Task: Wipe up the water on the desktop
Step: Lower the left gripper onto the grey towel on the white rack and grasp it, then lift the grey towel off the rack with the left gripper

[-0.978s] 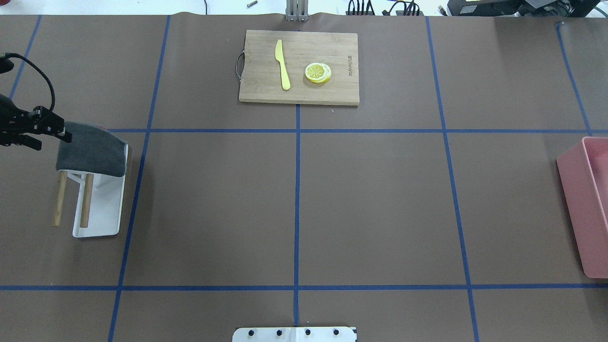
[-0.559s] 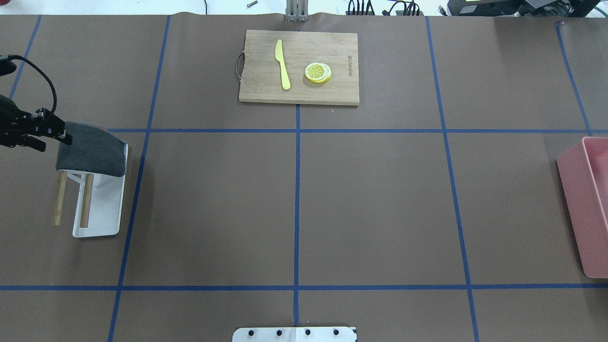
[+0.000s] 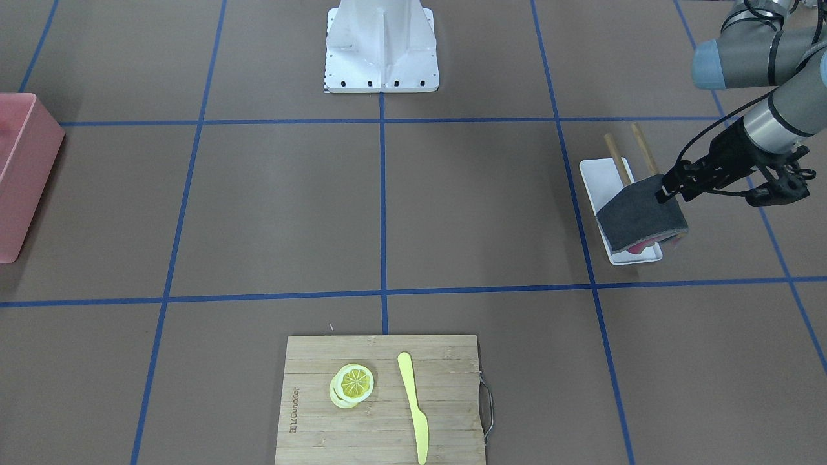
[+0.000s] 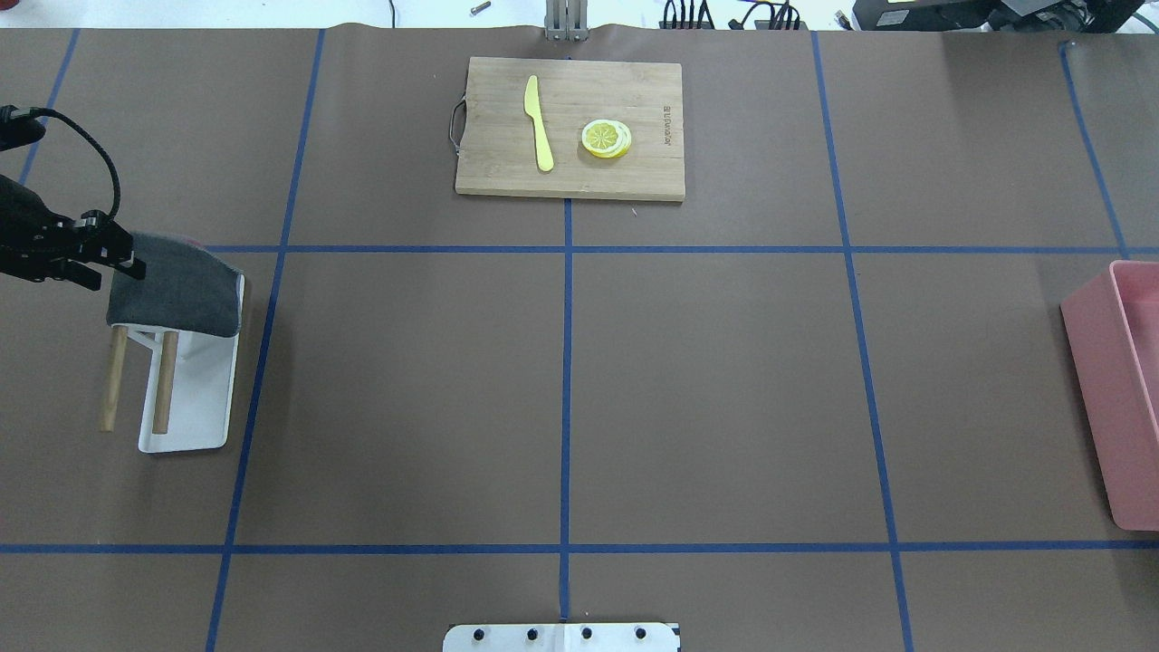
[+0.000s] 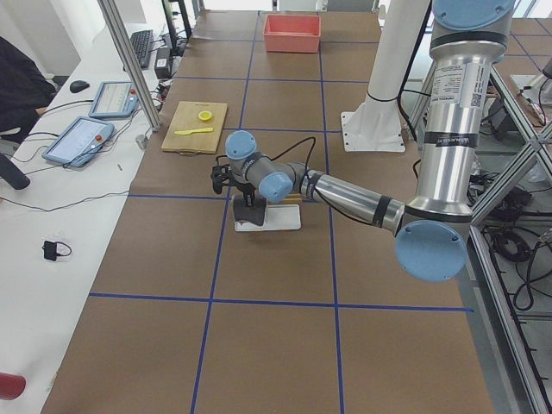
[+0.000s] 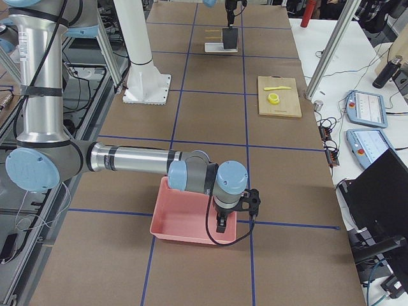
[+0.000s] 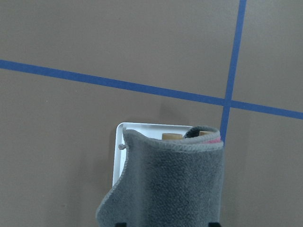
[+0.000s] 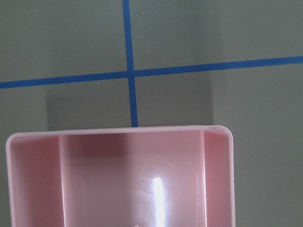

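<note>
The desktop (image 4: 724, 389) lies brown and flat under everything, crossed by blue tape lines. One bamboo cutting board (image 4: 498, 177) sits on it at the far middle, and I place the rest from that board.

On the board are one yellow knife (image 4: 540, 127) and, just right of it, one small pile of lemon slices (image 4: 606, 139), at least two, overlapping.

Well to the board's left and nearer to me stands one white rack (image 4: 195, 407) with two wooden rods (image 4: 163, 380). One grey cloth (image 4: 177, 285) is draped over its top, and a pink edge (image 7: 216, 140) of a second cloth shows under it.

My left gripper (image 4: 116, 264) is at the side of the grey cloth away from the board. Its fingertips (image 7: 121, 223) stand apart, and in my wrist view the cloth lies between them, not pinched.

Well to the board's right and nearer to me is one pink bin (image 4: 1100, 398). My right gripper (image 6: 220, 224) hangs over that bin's end, and I cannot tell whether its fingers are apart or together.
</note>
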`<state>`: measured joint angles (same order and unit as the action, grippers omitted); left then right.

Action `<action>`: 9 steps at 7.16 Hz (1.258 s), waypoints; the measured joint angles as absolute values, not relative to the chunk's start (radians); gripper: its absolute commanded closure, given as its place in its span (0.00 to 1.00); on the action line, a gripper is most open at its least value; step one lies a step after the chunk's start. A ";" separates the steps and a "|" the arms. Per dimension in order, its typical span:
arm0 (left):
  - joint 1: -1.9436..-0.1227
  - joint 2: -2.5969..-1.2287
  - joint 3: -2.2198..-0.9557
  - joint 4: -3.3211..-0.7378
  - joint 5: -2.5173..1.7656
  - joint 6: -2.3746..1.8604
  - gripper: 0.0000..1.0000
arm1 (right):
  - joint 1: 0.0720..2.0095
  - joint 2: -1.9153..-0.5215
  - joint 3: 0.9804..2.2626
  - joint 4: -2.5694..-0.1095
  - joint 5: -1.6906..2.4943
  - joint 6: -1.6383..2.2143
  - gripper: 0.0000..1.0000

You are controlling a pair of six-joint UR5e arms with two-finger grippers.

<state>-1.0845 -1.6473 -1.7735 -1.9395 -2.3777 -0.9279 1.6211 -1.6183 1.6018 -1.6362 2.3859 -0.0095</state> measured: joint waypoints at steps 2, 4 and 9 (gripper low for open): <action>-1.083 -1.654 -1.764 -1.939 -2.379 -0.927 0.60 | 1.620 -1.618 1.602 -1.637 2.386 -0.010 0.00; -1.083 -1.654 -1.757 -1.941 -2.379 -0.927 0.71 | 1.620 -1.617 1.602 -1.636 2.387 -0.009 0.00; -1.087 -1.646 -1.763 -1.939 -2.380 -0.921 1.00 | 1.620 -1.615 1.603 -1.635 2.386 -0.009 0.00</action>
<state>-1.0866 -1.6457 -1.7631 -1.9390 -2.3803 -0.9206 1.6199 -1.6154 1.6030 -1.6352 2.3861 -0.0092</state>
